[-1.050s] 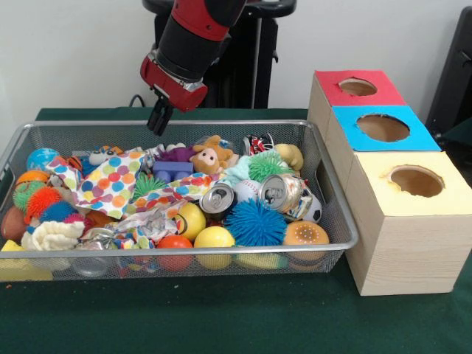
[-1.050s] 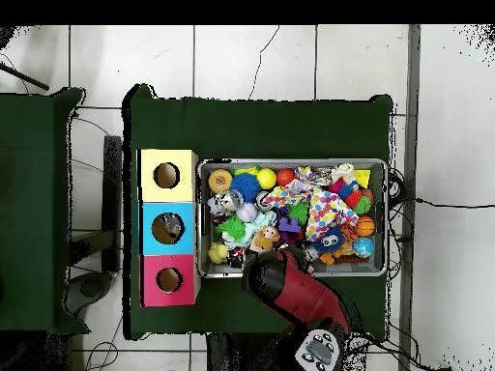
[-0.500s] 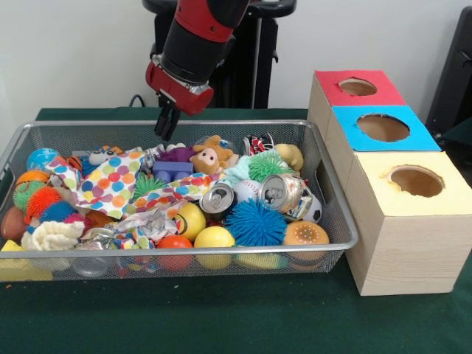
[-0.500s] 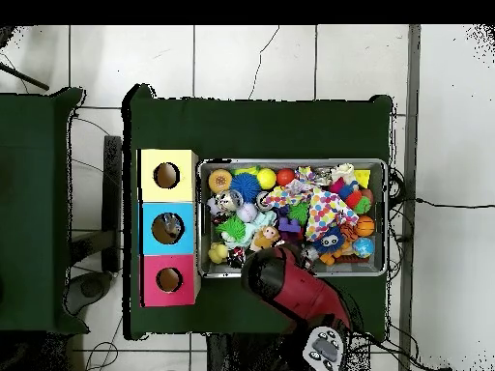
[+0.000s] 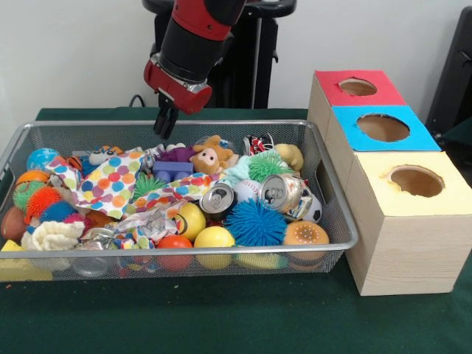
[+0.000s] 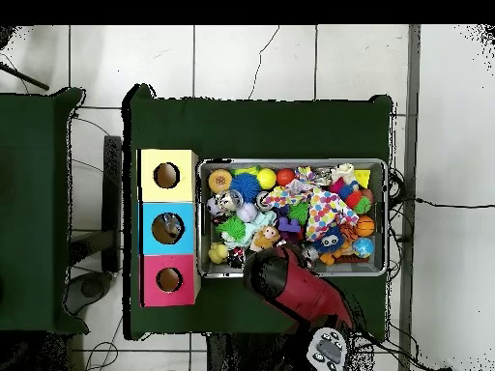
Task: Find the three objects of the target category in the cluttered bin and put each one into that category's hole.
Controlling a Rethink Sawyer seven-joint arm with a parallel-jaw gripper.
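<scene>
Gripper (image 5: 166, 127) hangs empty over the bin's (image 5: 335, 221) back edge, fingers nearly together; likely target, the plush toy (image 5: 212, 156) just below it mid-bin, looks light and squashy, so I'd pinch its body.

a fine silver wire mesh bin (image 5: 335, 214) was seen on matt dark green cloth (image 5: 221, 317). two shiny dented metal cans (image 5: 284, 193) were noted beside a rubbery blue spiky ball (image 5: 254, 223), glossy yellow plastic balls (image 5: 214, 237), and pale wood-grain boxes (image 5: 402, 247).
</scene>
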